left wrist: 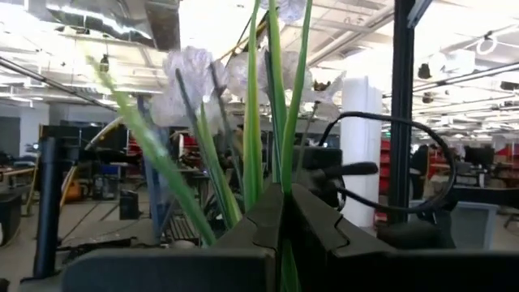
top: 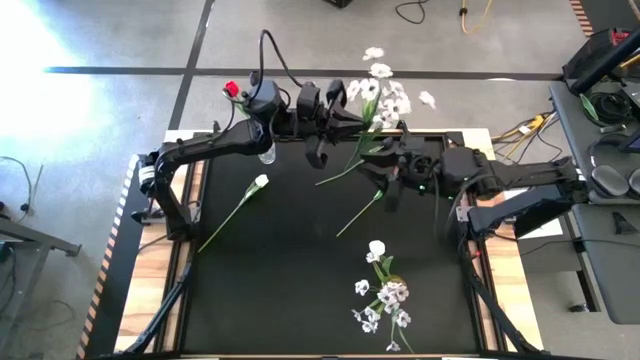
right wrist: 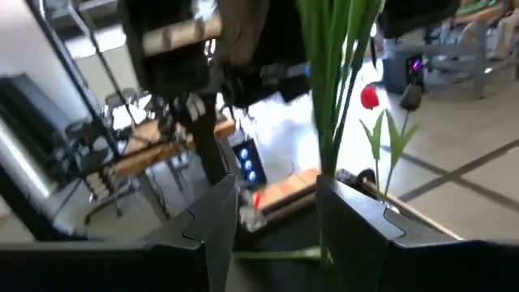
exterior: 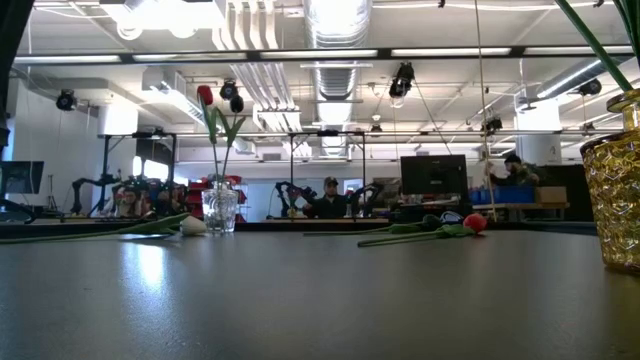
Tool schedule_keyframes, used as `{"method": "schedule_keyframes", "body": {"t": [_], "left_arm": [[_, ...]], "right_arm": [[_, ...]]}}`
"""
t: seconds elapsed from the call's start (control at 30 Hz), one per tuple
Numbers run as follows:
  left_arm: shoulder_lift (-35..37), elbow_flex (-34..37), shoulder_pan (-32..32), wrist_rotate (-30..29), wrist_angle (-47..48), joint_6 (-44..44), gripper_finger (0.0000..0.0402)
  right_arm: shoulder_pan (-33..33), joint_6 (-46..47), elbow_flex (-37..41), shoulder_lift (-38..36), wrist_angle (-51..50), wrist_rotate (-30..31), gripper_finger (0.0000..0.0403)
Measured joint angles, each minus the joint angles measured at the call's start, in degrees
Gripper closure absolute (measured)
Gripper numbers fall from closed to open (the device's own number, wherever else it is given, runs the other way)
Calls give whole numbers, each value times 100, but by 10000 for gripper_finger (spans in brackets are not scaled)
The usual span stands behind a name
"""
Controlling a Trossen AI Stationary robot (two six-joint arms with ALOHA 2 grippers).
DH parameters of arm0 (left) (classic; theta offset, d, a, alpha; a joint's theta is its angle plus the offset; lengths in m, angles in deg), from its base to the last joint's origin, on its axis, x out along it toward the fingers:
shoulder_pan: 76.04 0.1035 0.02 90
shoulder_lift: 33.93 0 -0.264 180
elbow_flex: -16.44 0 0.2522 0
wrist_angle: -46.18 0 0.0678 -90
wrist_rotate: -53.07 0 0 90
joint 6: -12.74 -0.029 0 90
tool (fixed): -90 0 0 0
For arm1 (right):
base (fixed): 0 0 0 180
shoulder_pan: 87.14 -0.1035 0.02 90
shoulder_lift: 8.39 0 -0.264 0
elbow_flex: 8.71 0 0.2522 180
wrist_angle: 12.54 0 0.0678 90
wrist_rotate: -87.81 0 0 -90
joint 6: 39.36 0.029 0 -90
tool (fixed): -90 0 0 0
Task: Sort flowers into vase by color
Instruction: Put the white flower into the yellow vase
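Observation:
My left gripper (top: 345,118) is shut on a spray of small white blossoms (top: 385,90) on green stems, held up over the table's far edge. My right gripper (top: 378,165) reaches in from the right, just below the left one, and is open. In the right wrist view the spray's stems (right wrist: 332,122) stand between its fingers, close to one finger (right wrist: 357,227). A white tulip (top: 261,182) and another green-stemmed flower (top: 360,212) lie flat on the black mat. A second white spray (top: 385,290) stands in an amber vase near the table's near edge. My left gripper pinches the spray's green stems (left wrist: 276,146) between its two fingers, which lie across them, reaching level from the table's left. The stems rise past the fingers with the blossoms (left wrist: 195,69) above. The spray is lifted clear, its lower stem end (top: 322,182) free over the mat. My right gripper has the stems between its open fingers; whether a finger touches them, I cannot tell.
A clear glass vase (exterior: 220,208) with a red tulip (top: 232,90) and a dark one stands at the far left of the mat. An amber glass vase (exterior: 615,190) stands close at the low view's right. A red tulip (exterior: 475,222) lies on the table.

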Motion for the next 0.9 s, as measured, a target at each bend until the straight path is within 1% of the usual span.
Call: {"method": "schedule_keyframes", "body": {"t": [0.1,0.17,0.4,0.67,0.77,0.9], "left_arm": [[0,0,-1,49,-84,19,401],[0,0,-1,134,-99,74,401],[0,4,-1,171,-268,170,401],[-3,4,-1,174,-259,221,402],[-3,4,-1,176,-258,221,402],[-3,4,-1,180,-262,236,402]], "right_arm": [[6,-122,-65,48,79,452,243],[6,-303,-144,83,75,637,243],[33,-827,-464,182,107,656,243],[173,-1066,-715,499,65,609,247],[201,-1072,-779,559,79,610,271],[256,-1070,-865,558,76,607,340]]}}
